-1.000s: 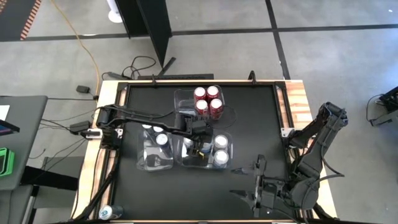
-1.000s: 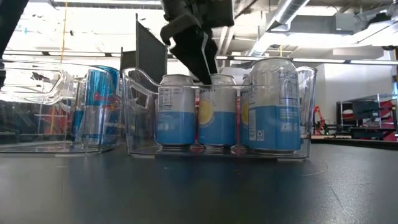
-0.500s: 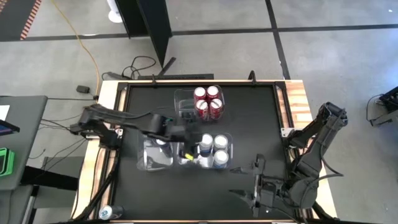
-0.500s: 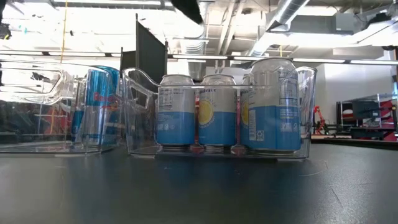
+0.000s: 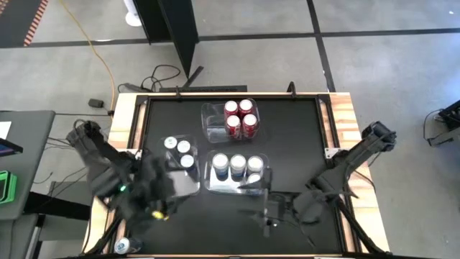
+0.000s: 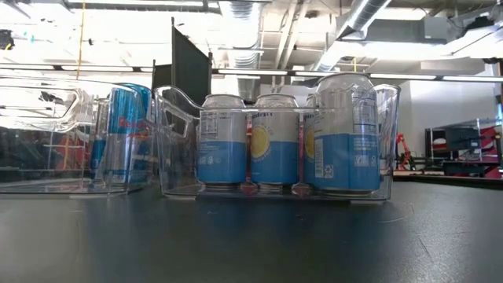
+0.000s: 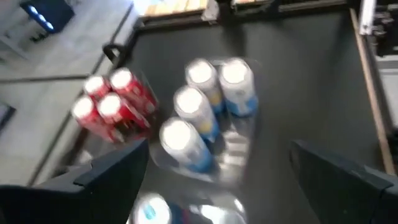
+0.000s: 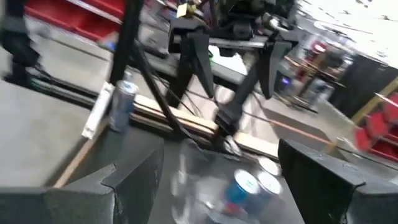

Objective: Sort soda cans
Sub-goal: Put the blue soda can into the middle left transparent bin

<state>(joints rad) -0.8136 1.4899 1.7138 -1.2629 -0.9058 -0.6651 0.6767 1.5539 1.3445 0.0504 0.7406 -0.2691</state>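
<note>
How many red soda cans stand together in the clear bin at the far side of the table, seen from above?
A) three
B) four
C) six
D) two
B: the high view shows four red soda cans packed two by two inside the far clear bin.

Even, bright overhead light on the black table point(image 5: 287, 144), with only faint shadows. From table height, ceiling lights point(image 6: 236, 12) blow out white behind the clear bin point(image 6: 275, 141), which shows glare streaks; the cans point(image 6: 275, 141) inside are sharp. Both wrist pictures are motion-blurred: the cans point(image 7: 205, 118) are smeared and the room beyond the table is soft.
</note>
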